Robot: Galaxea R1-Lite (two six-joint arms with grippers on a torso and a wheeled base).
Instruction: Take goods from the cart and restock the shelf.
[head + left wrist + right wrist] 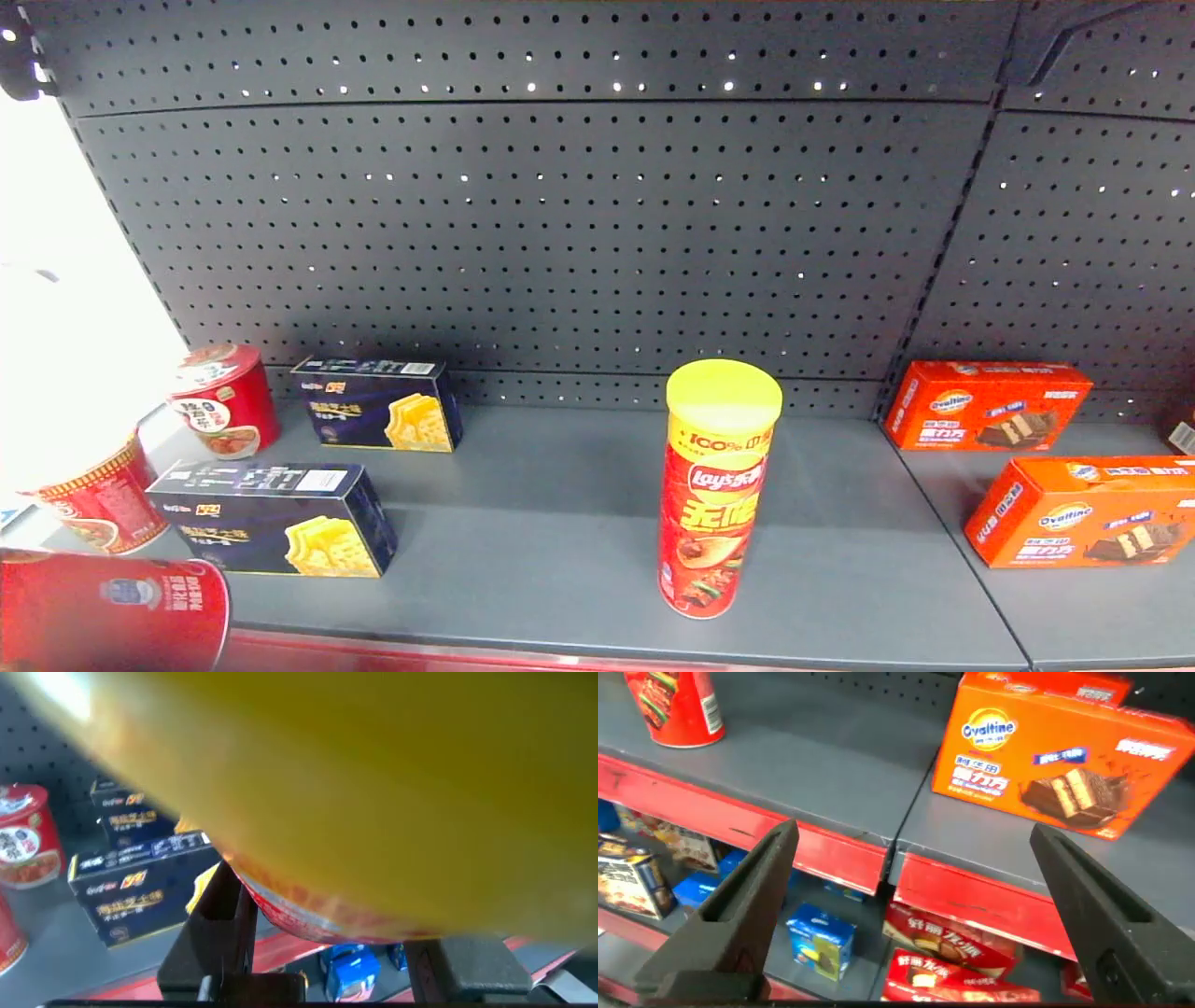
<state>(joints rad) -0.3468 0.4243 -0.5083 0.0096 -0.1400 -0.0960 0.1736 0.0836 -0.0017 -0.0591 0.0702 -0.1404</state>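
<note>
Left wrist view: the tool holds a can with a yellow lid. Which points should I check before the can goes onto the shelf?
1. Held can sits inside the left tool: ok.
2. Grip is firm: cannot tell.
3. Held can is upright: not ok, it lies sideways.
4. Shelf has free space beside the standing chips can: ok.
5. Right tool is open, empty: ok.

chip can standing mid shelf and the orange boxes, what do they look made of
Chip can: probably a cardboard tube with a glossy printed wrap, going by its sheen; the yellow lid looks like smooth plastic. Orange boxes: printed paperboard with a slight gloss, judging by the crisp folded edges.
</note>
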